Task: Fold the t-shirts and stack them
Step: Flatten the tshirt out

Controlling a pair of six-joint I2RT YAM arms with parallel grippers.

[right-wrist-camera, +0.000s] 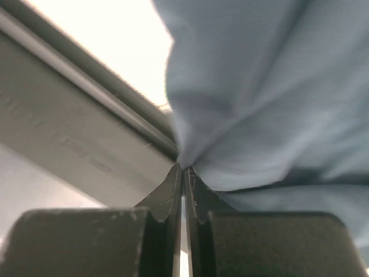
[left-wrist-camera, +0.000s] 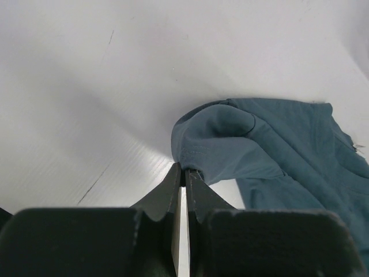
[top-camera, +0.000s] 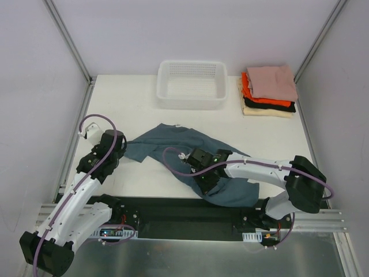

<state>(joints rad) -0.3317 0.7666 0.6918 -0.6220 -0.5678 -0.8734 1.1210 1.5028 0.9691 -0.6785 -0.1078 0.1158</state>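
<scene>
The white worktop [top-camera: 130, 107] carries everything. 2 arms reach in: the left arm [top-camera: 78, 193] bends up from the near left corner, and the right arm [top-camera: 259, 168] stretches leftward, low along the near edge. 1 blue-grey shirt [top-camera: 184, 144] lies crumpled between them. 1 basket [top-camera: 191, 104] stands at the back. Right of it are 4 folded shirts [top-camera: 272, 82] in 1 stack, pink on top. The left tool [left-wrist-camera: 184, 170] is pinched tight on the shirt's left edge. The right tool [right-wrist-camera: 183, 168] is clamped on a fold at its near edge.

A robotics lab test cell: a white worktop [top-camera: 132, 109] walled by plain white panels [top-camera: 190, 29] in aluminium struts [top-camera: 68, 40], with robot arms [top-camera: 259, 168] bolted to an aluminium rail [top-camera: 331, 218].
</scene>
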